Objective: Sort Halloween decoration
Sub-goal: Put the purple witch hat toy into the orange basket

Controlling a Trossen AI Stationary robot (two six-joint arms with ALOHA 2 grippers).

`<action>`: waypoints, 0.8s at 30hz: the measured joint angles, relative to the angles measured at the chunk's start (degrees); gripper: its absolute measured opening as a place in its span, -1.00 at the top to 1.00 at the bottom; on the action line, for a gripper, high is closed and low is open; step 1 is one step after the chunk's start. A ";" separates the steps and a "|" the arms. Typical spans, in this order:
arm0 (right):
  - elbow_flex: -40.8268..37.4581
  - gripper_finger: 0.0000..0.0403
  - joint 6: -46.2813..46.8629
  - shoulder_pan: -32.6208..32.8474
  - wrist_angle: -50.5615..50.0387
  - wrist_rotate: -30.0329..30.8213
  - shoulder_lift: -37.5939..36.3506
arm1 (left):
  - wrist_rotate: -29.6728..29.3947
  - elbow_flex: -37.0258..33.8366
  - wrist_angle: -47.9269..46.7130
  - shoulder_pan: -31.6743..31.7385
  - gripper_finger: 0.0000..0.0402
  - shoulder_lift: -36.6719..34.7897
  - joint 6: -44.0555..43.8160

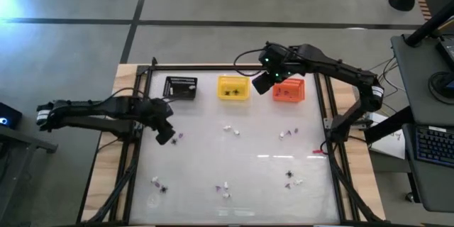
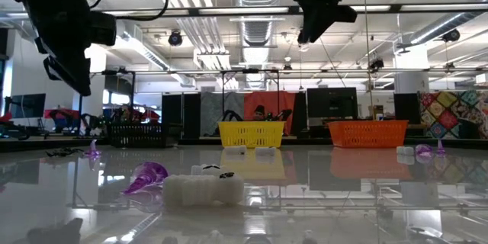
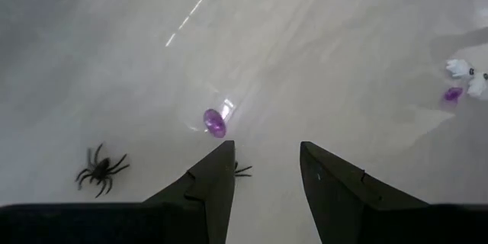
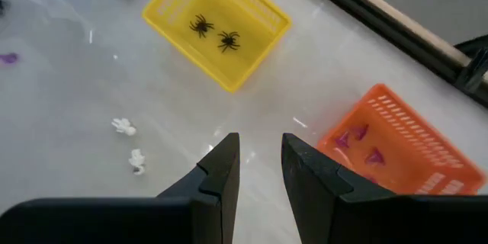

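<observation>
White table [image 1: 255, 170]: left gripper [image 3: 263, 169] open above a possibly half-hidden spider [image 3: 241, 170].

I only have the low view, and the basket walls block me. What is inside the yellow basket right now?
Observer: Two black spiders lie on the floor of the yellow basket, and nothing else shows in it.
Operator: And the orange one, anything in there?
Observer: Yes, a few purple bits lie in the orange basket. I see no spiders or white bits among them.
</observation>
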 joint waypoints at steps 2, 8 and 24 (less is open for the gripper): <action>0.00 0.55 1.63 1.00 -0.01 0.59 -0.10 | -0.37 -0.53 1.57 -0.76 0.34 1.00 0.07; 0.00 0.55 5.26 4.48 -0.13 0.62 -0.10 | -1.19 -2.36 4.15 -3.09 0.34 4.41 -1.21; -0.04 0.55 17.46 15.92 0.04 2.08 0.47 | -7.05 -2.42 8.44 -4.21 0.34 14.88 0.02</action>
